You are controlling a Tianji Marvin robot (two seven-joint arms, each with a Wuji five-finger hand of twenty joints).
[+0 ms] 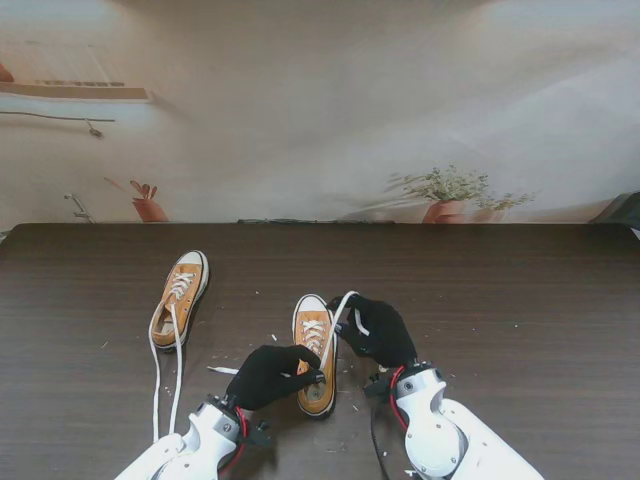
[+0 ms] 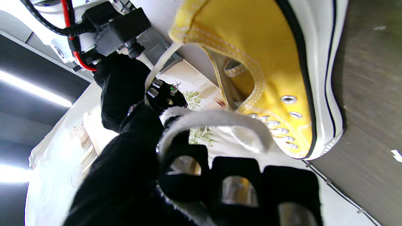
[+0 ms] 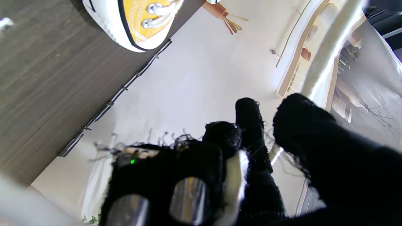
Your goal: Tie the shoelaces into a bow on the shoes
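The left hand (image 1: 272, 373), gloved in black, is curled beside the near shoe (image 1: 315, 352), fingertips above the shoe's heel opening. Its wrist view alone shows a white lace loop (image 2: 216, 124) draped over the curled fingers (image 2: 232, 175), so the hand is closed on that lace. The right hand (image 1: 372, 328) sits just right of the same shoe's toe, closed around a lace strand (image 1: 337, 322) that rises from the left hand's fingertips and arches over the hand. The right wrist view confirms a white strip pinched between the fingers (image 3: 251, 131); the shoe's toe (image 3: 138, 22) appears only at that view's edge. The dark wooden table (image 1: 520, 300) carries 2 orange-yellow, white-soled shoes. The second shoe (image 1: 180, 297) lies well to the left and farther from me, visible only from the stand; its untied laces (image 1: 165, 380) trail toward me in 2 long strands. Small white flecks (image 1: 222, 370) dot the table near the left hand.
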